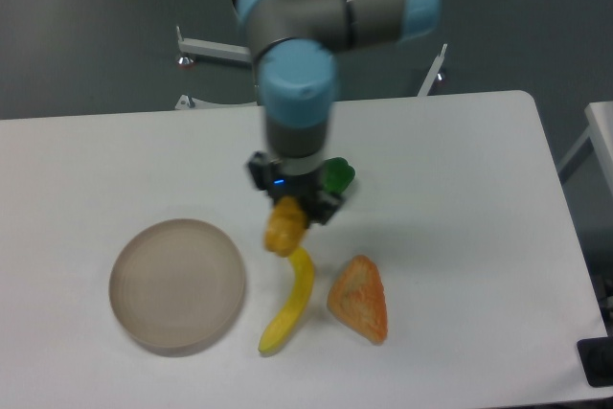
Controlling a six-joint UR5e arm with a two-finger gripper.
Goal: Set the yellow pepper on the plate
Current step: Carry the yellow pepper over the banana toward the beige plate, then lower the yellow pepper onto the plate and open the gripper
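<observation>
No brand, label or other writing can be read anywhere in the view; the only mark is a small blue light on the end effector's (288,215) body. The end effector is blurred, and its fingers cannot be told apart, but they sit closed around the top of the yellow pepper (283,231), which hangs just below them, off the desk (460,189). The pepper's stem is hidden by the grip. Directly below the end effector lies a banana (290,302), its upper tip close under the pepper. Down and to the right is an orange wedge (360,299). The plate (177,284) lies down and to the left, well apart from the pepper. A green pepper (337,175) peeks out just behind the end effector, mostly hidden by it.
</observation>
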